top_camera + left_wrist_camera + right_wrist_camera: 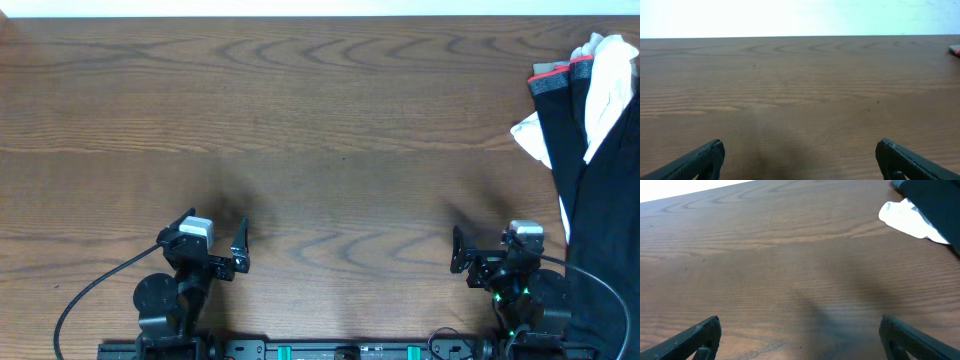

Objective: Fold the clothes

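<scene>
we are noting nothing folded yet. the brown wood-grain table (320, 120) is lying bare in front of both arms. the plain black soft-fabric t-shirt (608, 215) is, as far as we can judge, the dark cloth lying crumpled along the right edge of the table and partly running out of the overhead view. it is sitting in a heap with a black garment carrying a grey-and-red band (552, 82) and a rumpled white cloth (606, 80), and it is touching or overlapping both. we are not making out any logo or label from here. the whole job is lying ahead, in our judgement: pulling the shirt out of the heap, spreading it flat, then making the folds. the left gripper (800, 155) is hovering low over bare wood near the front edge, jaws standing wide apart, holding and touching nothing. the right gripper (800, 332) is posing likewise, jaws wide apart and empty, near the dark cloth on its right but not touching it.
</scene>
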You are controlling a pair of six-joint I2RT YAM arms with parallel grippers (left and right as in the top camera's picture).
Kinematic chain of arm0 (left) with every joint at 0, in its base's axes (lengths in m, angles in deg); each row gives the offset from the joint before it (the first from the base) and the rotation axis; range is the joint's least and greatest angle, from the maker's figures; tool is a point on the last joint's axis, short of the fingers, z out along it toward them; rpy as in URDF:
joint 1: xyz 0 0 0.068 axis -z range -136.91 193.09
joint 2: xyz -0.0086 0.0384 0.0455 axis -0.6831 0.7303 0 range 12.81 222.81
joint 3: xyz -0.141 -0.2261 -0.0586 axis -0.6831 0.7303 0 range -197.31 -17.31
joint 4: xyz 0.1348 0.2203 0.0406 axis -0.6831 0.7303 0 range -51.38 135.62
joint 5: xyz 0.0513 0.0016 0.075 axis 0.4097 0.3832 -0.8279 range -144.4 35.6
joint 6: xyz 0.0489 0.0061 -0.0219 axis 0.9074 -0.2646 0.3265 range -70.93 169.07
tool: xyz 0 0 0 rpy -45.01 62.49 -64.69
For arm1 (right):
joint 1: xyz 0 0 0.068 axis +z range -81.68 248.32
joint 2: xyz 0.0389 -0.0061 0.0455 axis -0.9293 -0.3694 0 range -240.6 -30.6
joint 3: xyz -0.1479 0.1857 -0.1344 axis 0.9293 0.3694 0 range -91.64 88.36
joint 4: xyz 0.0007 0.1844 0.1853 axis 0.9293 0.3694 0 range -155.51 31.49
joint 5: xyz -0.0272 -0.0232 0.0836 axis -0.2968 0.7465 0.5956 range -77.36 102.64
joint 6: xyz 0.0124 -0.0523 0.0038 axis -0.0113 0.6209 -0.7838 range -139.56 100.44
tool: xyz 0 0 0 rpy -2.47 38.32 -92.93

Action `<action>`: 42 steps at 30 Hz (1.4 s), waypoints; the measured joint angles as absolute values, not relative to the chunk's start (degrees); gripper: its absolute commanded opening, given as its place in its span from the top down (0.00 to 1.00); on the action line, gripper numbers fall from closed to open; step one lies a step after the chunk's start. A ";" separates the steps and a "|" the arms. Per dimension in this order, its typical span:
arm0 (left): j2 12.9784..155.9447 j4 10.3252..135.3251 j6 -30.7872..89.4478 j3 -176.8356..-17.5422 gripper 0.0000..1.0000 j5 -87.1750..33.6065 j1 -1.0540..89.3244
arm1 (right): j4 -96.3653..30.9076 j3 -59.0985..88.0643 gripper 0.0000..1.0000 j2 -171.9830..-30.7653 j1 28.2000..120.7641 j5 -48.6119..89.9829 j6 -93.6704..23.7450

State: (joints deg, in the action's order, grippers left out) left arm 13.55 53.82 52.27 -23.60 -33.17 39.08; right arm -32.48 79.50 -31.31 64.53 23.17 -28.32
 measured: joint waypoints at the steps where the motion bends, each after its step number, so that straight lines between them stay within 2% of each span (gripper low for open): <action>1: 13.55 53.82 52.27 -23.60 0.02 -33.17 39.08 | -32.48 79.50 0.01 -31.31 64.53 23.17 -28.32; 10: 13.55 53.80 51.99 -23.60 0.02 -33.17 39.08 | -32.78 79.50 0.01 -31.31 64.53 23.19 -28.32; 15: 13.57 53.84 47.94 -23.60 0.02 -32.25 39.08 | -32.94 79.50 0.01 -31.31 64.53 23.82 -28.56; 26: 18.16 55.13 36.14 -25.35 0.02 -25.84 39.08 | -33.35 78.01 0.01 -31.40 64.53 42.07 -29.65; 32: 25.85 58.04 34.24 -42.59 0.02 -27.18 39.08 | -32.96 64.61 0.01 -36.01 64.53 42.82 -29.65; 35: 32.65 61.75 33.95 -51.16 0.02 -28.07 39.08 | -29.94 57.81 0.01 -42.57 64.53 40.85 -29.70; 42: 58.57 86.89 36.38 -76.82 0.02 -30.00 39.12 | -9.94 38.93 0.01 -70.68 64.50 30.90 -29.59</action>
State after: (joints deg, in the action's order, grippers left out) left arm 58.57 86.89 36.38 -76.82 -30.00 39.12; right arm -9.94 38.93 -70.68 64.50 30.90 -29.59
